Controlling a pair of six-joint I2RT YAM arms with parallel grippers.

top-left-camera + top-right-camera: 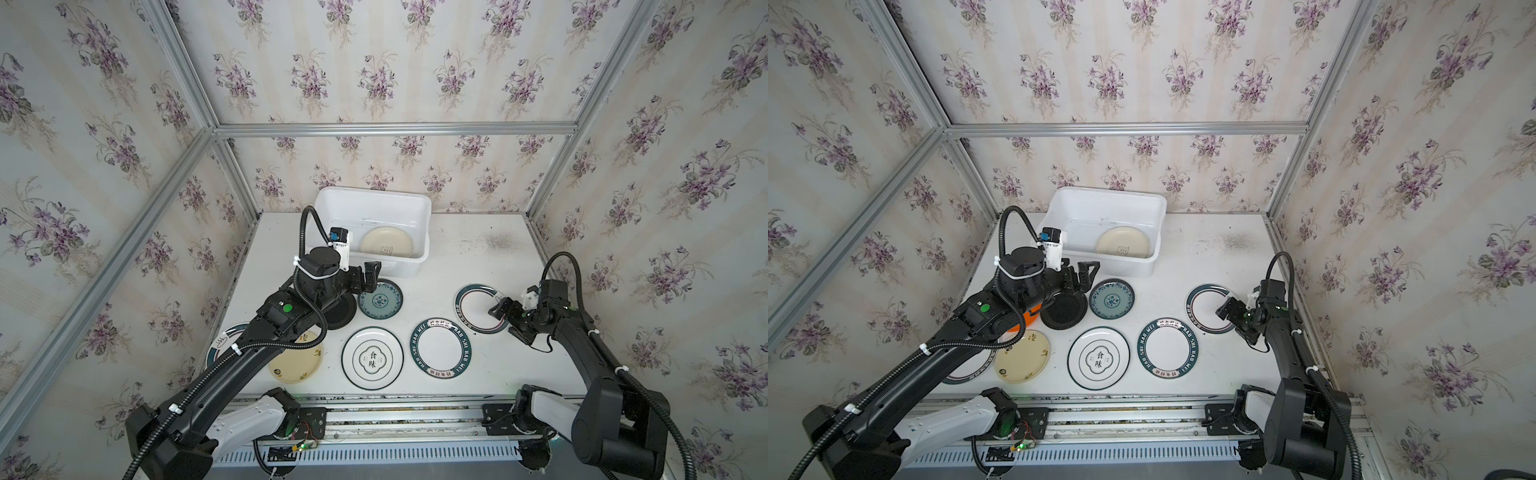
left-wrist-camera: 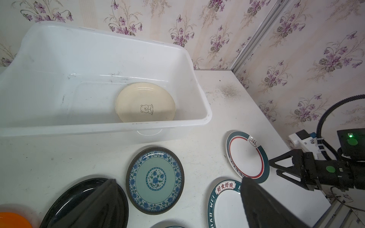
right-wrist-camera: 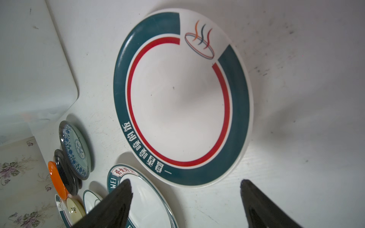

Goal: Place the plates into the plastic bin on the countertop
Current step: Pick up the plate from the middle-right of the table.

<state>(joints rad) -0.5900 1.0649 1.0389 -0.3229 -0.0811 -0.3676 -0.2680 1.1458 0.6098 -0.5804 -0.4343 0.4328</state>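
While one cream plate with a bear drawing (image 1: 386, 243) lies flat in the right-hand end of the white plastic bin (image 1: 332, 208), eight more plates are spread over the white, scuffed table (image 1: 457, 257) in front of it. The bin stands at the back of the table, close to the flowered wall (image 1: 374, 166). The left gripper (image 1: 368, 277) hovers just in front of the bin, above the spot where a black plate (image 1: 343, 316) and a blue-and-teal flowered plate (image 1: 380, 299) lie side by side; its jaws are spread wide with nothing between them. An orange plate (image 1: 1030, 318) peeks out from under the left arm (image 1: 249, 357), beside the black plate. Nearer the front edge lie, from left to right, a teal-rimmed plate (image 1: 220, 345) mostly hidden by that arm, a cream plate with small prints (image 1: 296, 362), a white plate with two Chinese characters at its centre (image 1: 372, 358), and a white plate whose teal rim reads HAO SHI HAO WEI (image 1: 440, 347). On the right, well apart from the bin, sits a white plate with a teal rim and a red ring (image 1: 478, 307). The right gripper (image 1: 503, 320) is poised at that plate's right edge, jaws parted and empty; whether it touches the plate cannot be told.
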